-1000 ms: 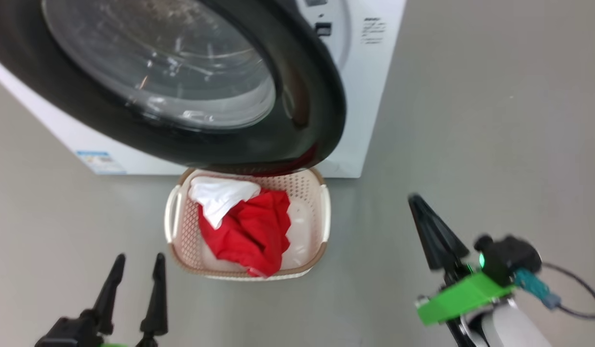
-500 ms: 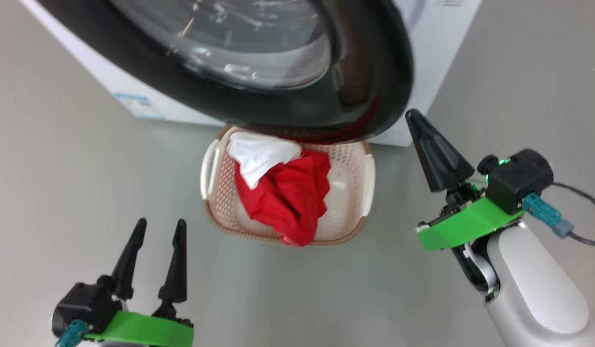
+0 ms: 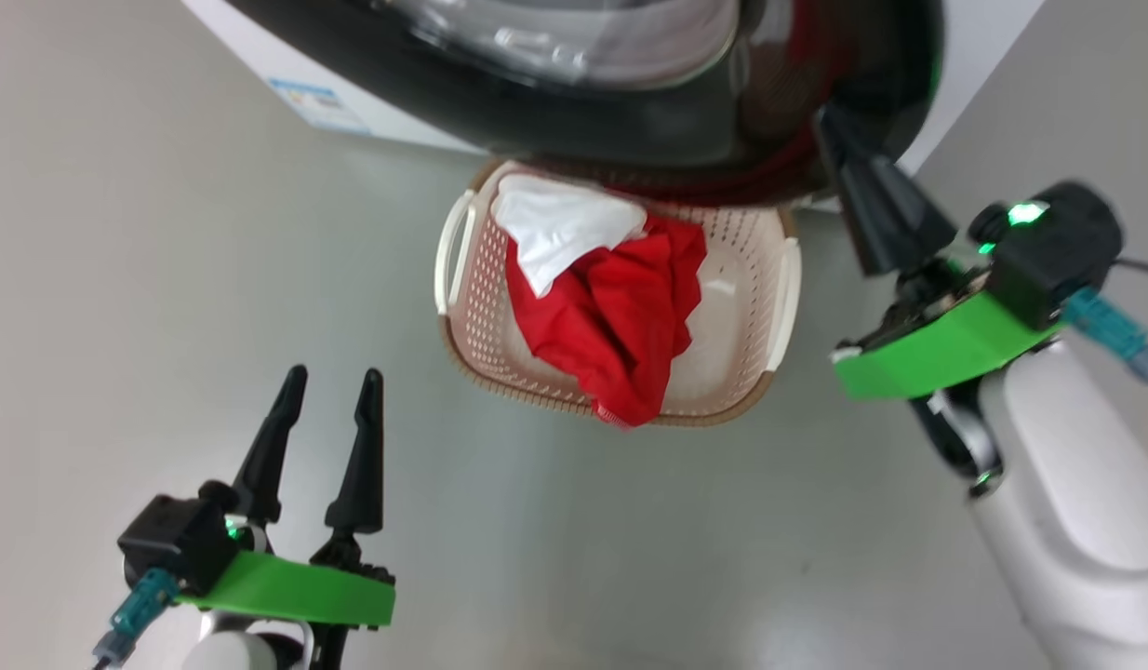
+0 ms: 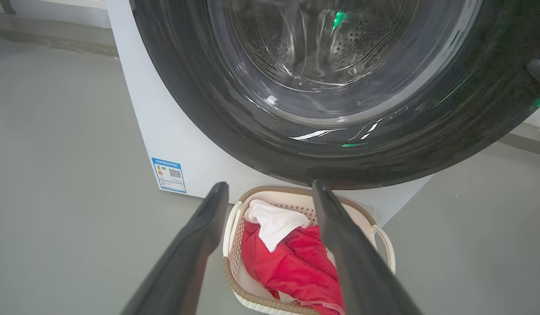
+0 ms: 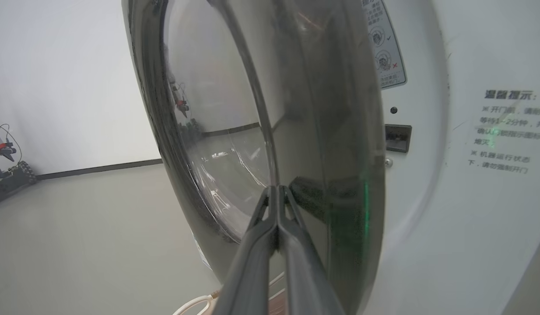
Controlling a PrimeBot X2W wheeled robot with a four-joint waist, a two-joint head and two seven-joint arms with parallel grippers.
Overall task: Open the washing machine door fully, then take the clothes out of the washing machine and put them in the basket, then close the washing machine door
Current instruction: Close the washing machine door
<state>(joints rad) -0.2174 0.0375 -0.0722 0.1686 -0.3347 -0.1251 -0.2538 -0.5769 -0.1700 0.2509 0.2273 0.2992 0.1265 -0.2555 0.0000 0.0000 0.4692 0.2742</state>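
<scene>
Head view: the washing machine door (image 3: 630, 121), glossy black, stands open from the white washing machine (image 3: 248, 37) and overhangs the far end of the basket (image 3: 462, 326), which sits on the grey floor (image 3: 165, 279) just in front of the machine. The clothes (image 3: 620, 316), red with a white piece on top, lie inside the basket, one red corner draped over its near rim. The left gripper (image 3: 335, 374) hovers at lower left, fingers spread and empty. The right gripper (image 3: 827, 121) reaches up to the door's right edge, fingers pressed together. Left wrist view: the parted fingers (image 4: 195, 245) frame the basket and clothes, with the door's glass window and the perforated drum behind it above. Right wrist view: the door is seen edge-on and ajar, beside the machine's front panel and its printed labels (image 5: 506, 127). The closed fingertips (image 5: 274, 205) hold nothing and lie at the door's dark rim; whether they touch it cannot be told.
</scene>
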